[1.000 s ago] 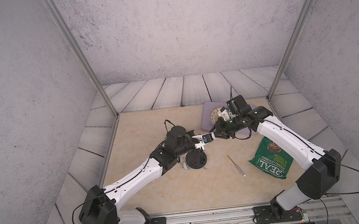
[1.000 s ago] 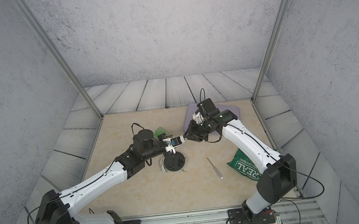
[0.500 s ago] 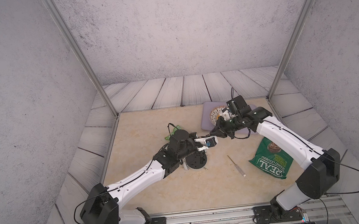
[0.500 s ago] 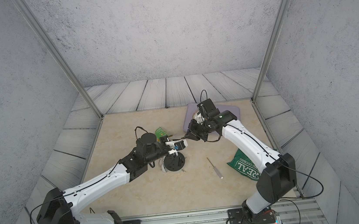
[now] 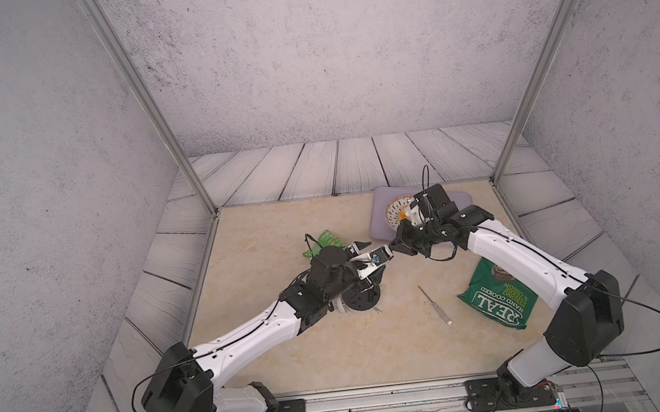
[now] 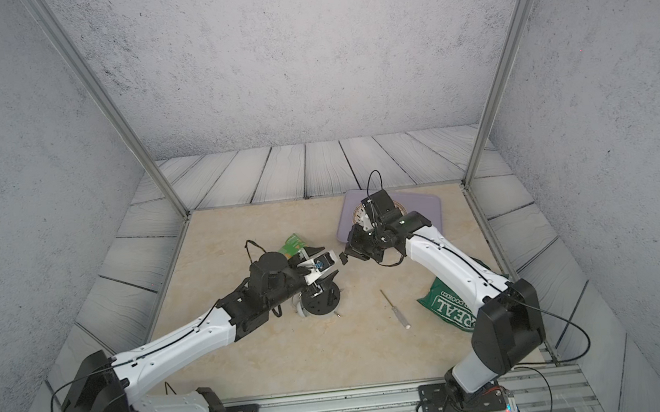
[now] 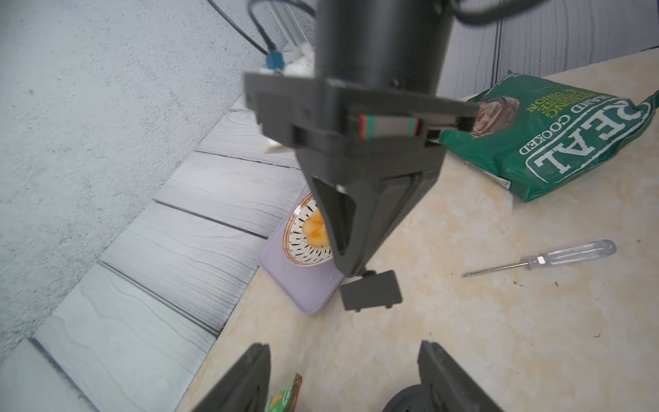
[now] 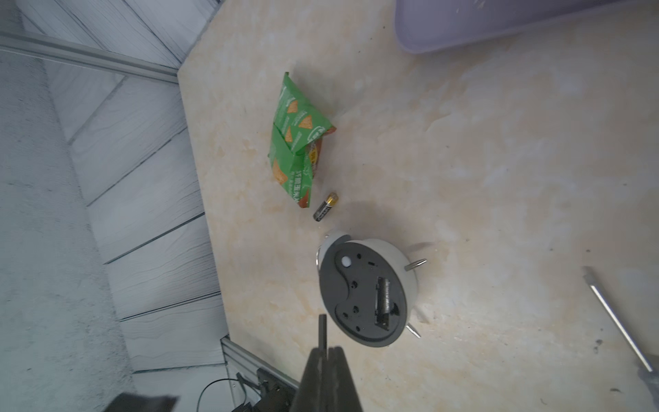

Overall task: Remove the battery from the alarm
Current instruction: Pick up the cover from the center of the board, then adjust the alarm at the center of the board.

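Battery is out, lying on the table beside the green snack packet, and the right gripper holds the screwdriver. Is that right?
Not quite: the right gripper holds a small black cover, not the screwdriver, which lies on the table, as the left wrist view shows. The battery does lie beside the green snack packet.

Left gripper [image 5: 373, 252] and right gripper [image 5: 394, 247] are hovering nearly tip to tip.
Alarm [image 5: 365, 301] is lying back-up at centre; screwdriver [image 5: 434, 304] and green bag [image 5: 497, 298] at 3 o'clock; tray [image 5: 378, 227] at 1 o'clock.
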Robot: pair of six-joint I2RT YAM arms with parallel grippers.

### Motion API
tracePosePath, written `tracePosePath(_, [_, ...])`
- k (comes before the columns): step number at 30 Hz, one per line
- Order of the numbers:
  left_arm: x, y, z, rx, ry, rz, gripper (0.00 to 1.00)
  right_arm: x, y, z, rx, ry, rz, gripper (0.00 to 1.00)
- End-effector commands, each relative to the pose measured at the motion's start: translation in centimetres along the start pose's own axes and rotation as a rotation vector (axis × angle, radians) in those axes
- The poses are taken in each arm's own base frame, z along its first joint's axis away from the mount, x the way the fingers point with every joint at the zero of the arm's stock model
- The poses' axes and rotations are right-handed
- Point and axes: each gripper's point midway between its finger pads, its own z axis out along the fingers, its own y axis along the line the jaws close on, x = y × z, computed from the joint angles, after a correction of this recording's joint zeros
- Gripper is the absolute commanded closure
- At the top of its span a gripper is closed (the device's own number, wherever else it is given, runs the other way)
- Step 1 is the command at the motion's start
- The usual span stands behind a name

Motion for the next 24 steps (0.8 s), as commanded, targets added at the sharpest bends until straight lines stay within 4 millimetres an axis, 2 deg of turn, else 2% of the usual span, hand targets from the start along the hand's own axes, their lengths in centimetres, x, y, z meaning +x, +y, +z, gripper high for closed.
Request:
tracePosePath(1, [2.1,0.0,-2.5,-0.004,0.112,-0.233,0.15,-0.8,-0.8,0.7,0.021,-0.112,-0.153,1.0])
tracePosePath(3, [4.0,0.2,-3.6,-0.027,0.195,-0.367,0.14,-0.6,-0.8,1.5,0.008,-0.159,-0.211,1.0])
tracePosePath(6, [8.1,1.5,-5.3,-0.117,0.343,-0.601,0.15,0.0,-0.8,2.4,0.007,-0.219,-0.283,1.0])
tracePosePath(9, [11.3,0.9,-6.1,-0.09,0.454,-0.88,0.15,0.6,-0.8,3.0,0.016,-0.286,-0.344,1.0])
tracePosePath(12, [14.1,-0.1,-6.1,-0.046,0.557,-1.071,0.2,1.0,-0.5,2.9,0.006,-0.38,-0.373,1.0])
tracePosePath(16, [16.0,-1.7,-4.6,0.052,0.643,-1.21,0.26,1.0,-1.3,3.0,0.011,-0.433,-0.367,1.0])
tracePosePath(19, [16.4,-2.5,-3.1,0.149,0.683,-1.283,0.32,1.5,-2.0,3.7,0.012,-0.416,-0.355,1.0])
tracePosePath(24, [17.3,-3.5,-0.6,0.25,0.754,-1.399,0.42,2.7,-2.0,4.6,-0.034,-0.404,-0.337,1.0])
